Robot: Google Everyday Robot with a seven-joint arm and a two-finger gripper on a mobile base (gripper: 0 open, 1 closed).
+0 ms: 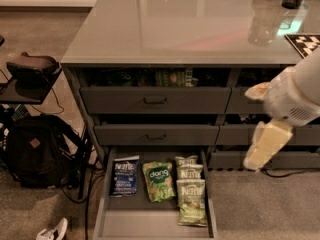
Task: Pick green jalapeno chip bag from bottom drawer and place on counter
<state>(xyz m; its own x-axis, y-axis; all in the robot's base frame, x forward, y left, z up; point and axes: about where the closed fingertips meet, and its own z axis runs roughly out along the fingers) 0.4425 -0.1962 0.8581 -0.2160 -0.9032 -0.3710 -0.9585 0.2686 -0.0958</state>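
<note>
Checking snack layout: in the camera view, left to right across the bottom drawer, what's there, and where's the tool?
Blue Kettle chip bag → bright green dang bag → column of three olive-green Kettle chip bags → pale tool, right of the dark grey drawer.

The cream-coloured end effector (266,146) hangs at right before the narrower drawer fronts (235,134), its white arm (300,96) cut by the edge. The wide dark grey bottom drawer (101,209) runs off below. Three olive-green Kettle chip bags (191,201) overlap, rear ones part-hidden.

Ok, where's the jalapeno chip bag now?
Camera view: the green jalapeno chip bag, one of three alike, lies on the right of the bottom drawer, beside the brighter green bag; the gripper hangs right of the drawer.
</note>
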